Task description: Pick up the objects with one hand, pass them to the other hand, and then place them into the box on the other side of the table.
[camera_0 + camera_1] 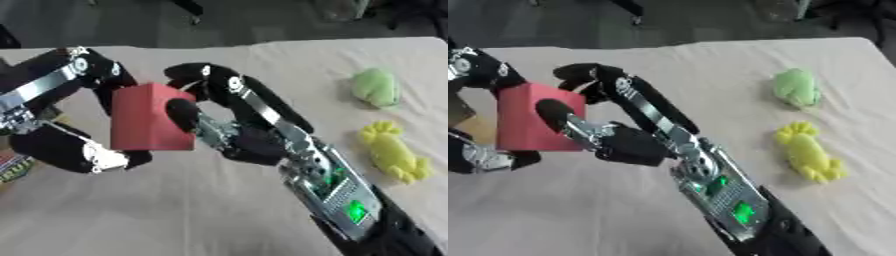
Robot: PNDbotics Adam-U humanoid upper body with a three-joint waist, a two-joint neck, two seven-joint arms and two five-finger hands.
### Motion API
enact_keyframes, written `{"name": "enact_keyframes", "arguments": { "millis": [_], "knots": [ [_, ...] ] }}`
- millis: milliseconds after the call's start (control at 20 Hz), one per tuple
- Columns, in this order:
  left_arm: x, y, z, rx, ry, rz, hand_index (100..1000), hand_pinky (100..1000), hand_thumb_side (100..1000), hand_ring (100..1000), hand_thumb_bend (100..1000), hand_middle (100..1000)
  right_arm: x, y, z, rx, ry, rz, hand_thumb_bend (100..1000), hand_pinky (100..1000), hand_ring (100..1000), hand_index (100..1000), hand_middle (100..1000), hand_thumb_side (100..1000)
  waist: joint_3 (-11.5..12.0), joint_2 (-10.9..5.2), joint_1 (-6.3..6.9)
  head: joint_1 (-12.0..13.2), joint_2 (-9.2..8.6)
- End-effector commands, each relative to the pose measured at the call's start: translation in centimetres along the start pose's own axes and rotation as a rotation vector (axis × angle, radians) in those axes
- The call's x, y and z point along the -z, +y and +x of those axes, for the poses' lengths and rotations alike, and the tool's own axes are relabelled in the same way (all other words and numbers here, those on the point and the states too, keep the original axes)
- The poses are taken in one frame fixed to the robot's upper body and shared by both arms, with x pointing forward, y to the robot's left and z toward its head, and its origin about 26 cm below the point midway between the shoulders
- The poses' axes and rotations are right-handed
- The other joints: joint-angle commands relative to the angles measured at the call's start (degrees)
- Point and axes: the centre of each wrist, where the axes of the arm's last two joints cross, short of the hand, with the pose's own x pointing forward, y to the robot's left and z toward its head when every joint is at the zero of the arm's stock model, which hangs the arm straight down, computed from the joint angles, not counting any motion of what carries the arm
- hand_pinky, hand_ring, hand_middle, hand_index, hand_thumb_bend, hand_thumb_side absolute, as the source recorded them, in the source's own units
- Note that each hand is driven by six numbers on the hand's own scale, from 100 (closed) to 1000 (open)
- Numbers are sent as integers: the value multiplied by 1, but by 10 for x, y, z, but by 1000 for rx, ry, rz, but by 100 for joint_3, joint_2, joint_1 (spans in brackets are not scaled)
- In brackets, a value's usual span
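Observation:
A red block [144, 120] hangs above the table's left half, caught between both hands. My left hand [66, 147] comes in from the left, with fingers curled over the block's top left corner and a part under its lower edge. Reaching in from the lower right, my right hand [249, 142] has fingers bent over the block's top right and its thumb [181, 114] pressed on the front face. A green soft toy [376, 87] and a yellow soft toy [394, 152] lie on the table's right side.
The beige cloth-covered table [175, 210] stretches under the hands. A colourful thing [13, 167], partly hidden by my left arm, shows at the left edge. Dark floor lies beyond the table's far edge.

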Motion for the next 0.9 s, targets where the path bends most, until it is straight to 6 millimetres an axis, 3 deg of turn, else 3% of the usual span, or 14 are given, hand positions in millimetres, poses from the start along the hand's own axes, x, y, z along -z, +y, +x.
{"name": "enact_keyframes", "arguments": {
  "millis": [50, 300, 350, 500, 700, 750, 800, 900],
  "knots": [
    [-8, 14, -3, 21, 22, 56, 390, 534, 185, 518, 541, 329, 1, -6, 10, -9, -38, -28, 384, 804, 692, 836, 718, 727, 0, -78, 12, -5, -170],
    [-21, 20, -13, 5, 74, 166, 386, 522, 185, 512, 548, 319, 1, -10, 10, -10, -67, -82, 371, 805, 691, 833, 718, 660, -10, -92, -5, -14, -440],
    [-25, 22, -17, 4, 93, 192, 384, 519, 185, 511, 548, 318, 1, -12, 10, -15, -70, -98, 362, 807, 690, 830, 717, 614, -11, -107, -10, -15, -445],
    [-37, 28, -30, 12, 161, 269, 382, 518, 183, 511, 550, 316, -2, -21, 9, -37, -76, -146, 360, 810, 692, 830, 720, 588, -5, -157, -28, 22, -396],
    [-53, 35, -51, 20, 261, 356, 378, 513, 178, 508, 559, 311, -5, -31, 7, -64, -80, -198, 360, 812, 693, 830, 721, 577, 14, -213, -45, 308, -340],
    [-56, 36, -56, 18, 283, 376, 378, 511, 178, 507, 515, 310, -6, -33, 7, -70, -82, -209, 341, 813, 694, 830, 721, 591, 18, -225, -50, 434, -344],
    [-59, 37, -60, 17, 300, 392, 378, 511, 176, 507, 561, 310, -6, -35, 7, -75, -84, -220, 360, 813, 694, 829, 721, 575, 21, -233, -57, 530, -350],
    [-63, 39, -68, 16, 334, 420, 376, 507, 173, 505, 565, 308, -8, -40, 6, -87, -82, -244, 360, 813, 694, 829, 722, 573, 30, -253, -77, 689, -340]
  ]
}}
